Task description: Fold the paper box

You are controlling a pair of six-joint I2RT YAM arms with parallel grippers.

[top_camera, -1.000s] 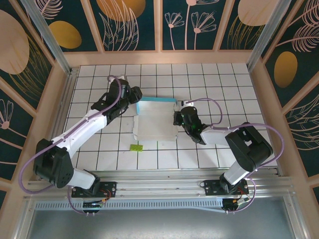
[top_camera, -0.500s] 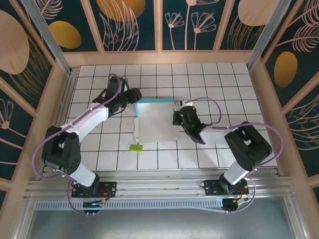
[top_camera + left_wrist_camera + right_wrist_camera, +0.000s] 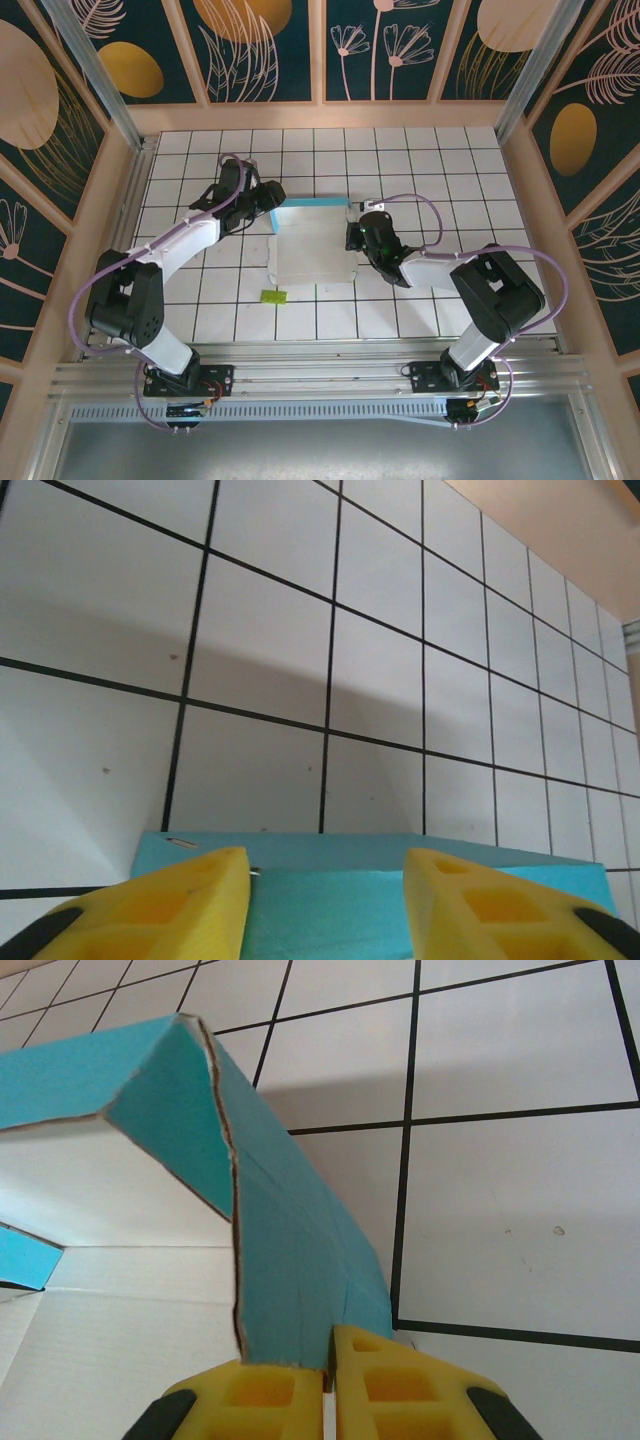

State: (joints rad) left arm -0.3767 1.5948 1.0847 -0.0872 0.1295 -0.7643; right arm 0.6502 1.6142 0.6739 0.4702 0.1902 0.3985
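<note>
On the white tiled table (image 3: 440, 300) the paper box (image 3: 312, 250) lies open, white inner face up, its teal far wall standing along the far edge. The left gripper (image 3: 268, 203) sits at the box's far-left corner. In the left wrist view its yellow fingers (image 3: 160, 905) stand partly apart over the top edge of that teal wall (image 3: 330, 865). The card runs across the gap and nothing is pinched between the pads.

The right gripper (image 3: 352, 236) is at the box's right edge. In the right wrist view its jaws (image 3: 330, 1385) are drawn almost together, pinching the bottom of the teal side flap (image 3: 290, 1230). The flap rises steeply from the white floor and folds over at a crease near its top. Its raw brown cut edge faces the camera.

Beyond the box's far wall the tiles lie bare up to the wooden rim (image 3: 320, 115), and bare tiles also open out to the box's right. A small yellow-green scrap (image 3: 273, 295) lies just off the box's near-left corner, not touching it.
</note>
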